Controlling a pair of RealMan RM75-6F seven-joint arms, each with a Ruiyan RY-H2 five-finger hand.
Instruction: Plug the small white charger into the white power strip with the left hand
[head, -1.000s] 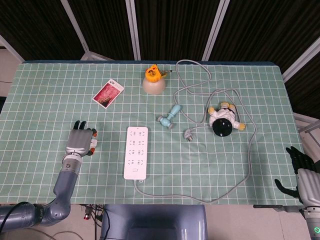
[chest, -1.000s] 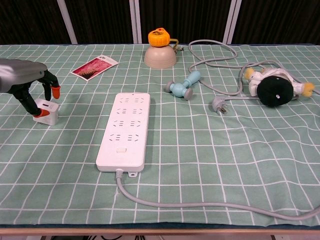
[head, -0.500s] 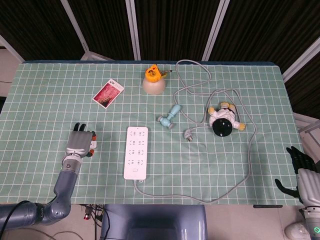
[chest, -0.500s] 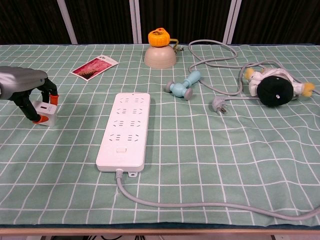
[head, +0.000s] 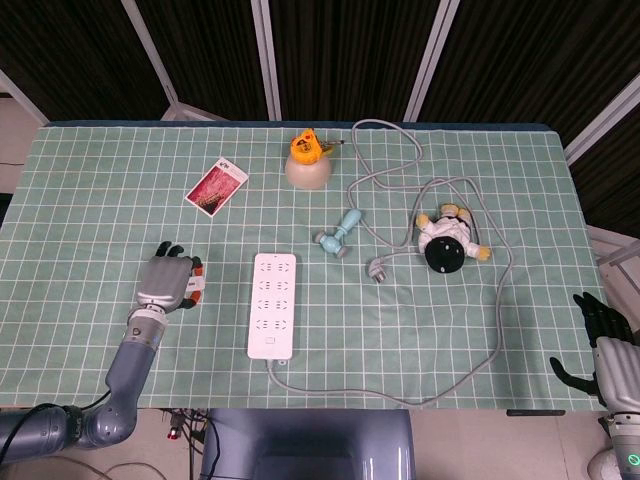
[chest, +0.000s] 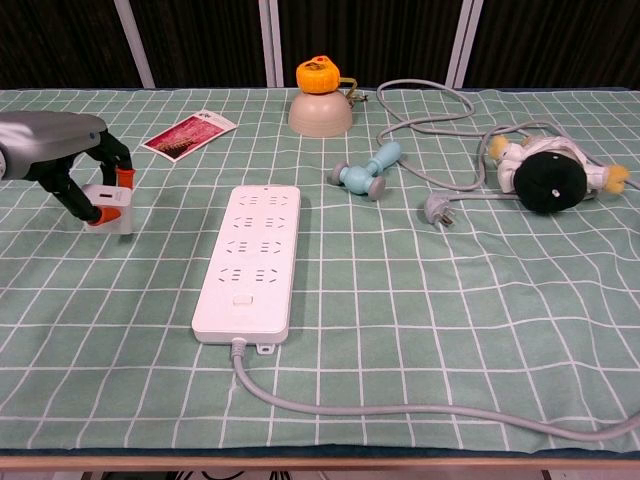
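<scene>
The small white charger (chest: 108, 206) is pinched between the orange-tipped fingers (chest: 110, 213) of my left hand (chest: 55, 158), just above the green checked cloth, left of the white power strip (chest: 252, 257). The strip (head: 272, 304) lies flat near the table's front, its sockets facing up and its grey cord running off to the right. A gap of about two cloth squares separates the charger from the strip. In the head view my left hand (head: 166, 282) covers most of the charger. My right hand (head: 606, 345) hangs off the table's right front corner, fingers apart and holding nothing.
A red card (head: 215, 186) lies at the back left. A beige bowl (head: 308, 170) with an orange toy on it stands behind the strip. A pale blue toy (head: 338, 235), a loose grey plug (head: 377, 269) and a black and white doll (head: 447, 240) lie to the right.
My left hand closed on the charger, then carried it a short way to the right toward the strip. The right hand has not moved.
</scene>
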